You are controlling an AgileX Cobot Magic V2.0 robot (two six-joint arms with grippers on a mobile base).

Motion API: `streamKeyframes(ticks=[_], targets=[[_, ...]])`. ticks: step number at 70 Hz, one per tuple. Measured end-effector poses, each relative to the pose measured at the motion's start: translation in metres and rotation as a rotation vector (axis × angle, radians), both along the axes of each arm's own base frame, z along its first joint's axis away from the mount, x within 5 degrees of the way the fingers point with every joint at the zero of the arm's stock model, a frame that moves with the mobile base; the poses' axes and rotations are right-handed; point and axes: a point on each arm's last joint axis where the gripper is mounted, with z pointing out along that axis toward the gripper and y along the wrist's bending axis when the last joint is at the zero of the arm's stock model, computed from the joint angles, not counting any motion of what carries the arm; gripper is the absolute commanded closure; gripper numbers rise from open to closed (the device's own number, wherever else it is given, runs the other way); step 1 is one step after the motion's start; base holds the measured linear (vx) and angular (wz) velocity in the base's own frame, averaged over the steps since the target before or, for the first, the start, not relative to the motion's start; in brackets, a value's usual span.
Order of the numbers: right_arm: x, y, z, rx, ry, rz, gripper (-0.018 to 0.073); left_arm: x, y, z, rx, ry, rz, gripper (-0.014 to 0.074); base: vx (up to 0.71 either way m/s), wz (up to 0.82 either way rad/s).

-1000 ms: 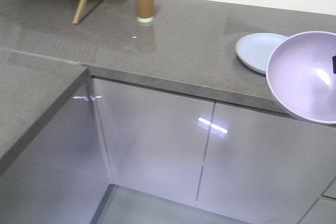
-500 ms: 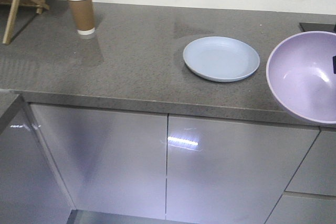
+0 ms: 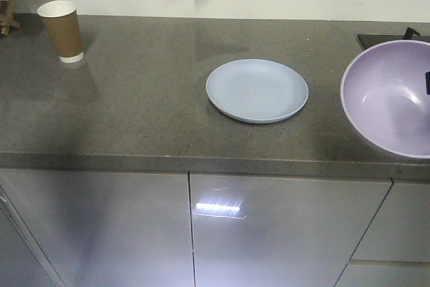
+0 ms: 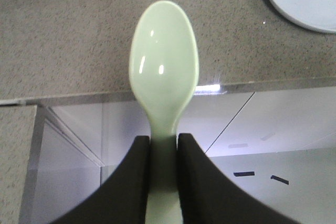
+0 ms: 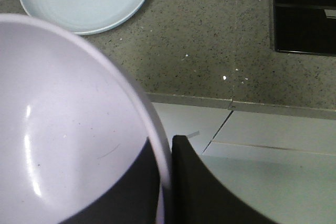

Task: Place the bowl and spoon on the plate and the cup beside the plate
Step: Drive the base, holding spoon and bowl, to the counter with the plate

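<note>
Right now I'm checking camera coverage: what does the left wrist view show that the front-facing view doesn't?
Only the left wrist view: the spoon, its handle pinched in the left gripper. Only the front-facing view: the cup standing far left, and the bowl at the right edge. Both: the plate on the grey counter, with cabinet doors below.

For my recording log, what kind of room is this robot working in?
Most likely a kitchen: there is a speckled grey countertop, glossy grey cabinet doors beneath it, and what looks like a black cooktop set into it at the far right.
</note>
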Motion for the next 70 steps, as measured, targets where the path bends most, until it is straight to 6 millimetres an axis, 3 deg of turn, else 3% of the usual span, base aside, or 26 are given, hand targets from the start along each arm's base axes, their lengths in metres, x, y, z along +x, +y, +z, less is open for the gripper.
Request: streamKeyframes(ticks=[70], targets=[[0.0000,0.0000,0.0000,0.000,0.000,0.000,0.0569,0.0000,0.0000,0.0000,0.000,0.000,0.000,0.0603,0.14,-0.03]])
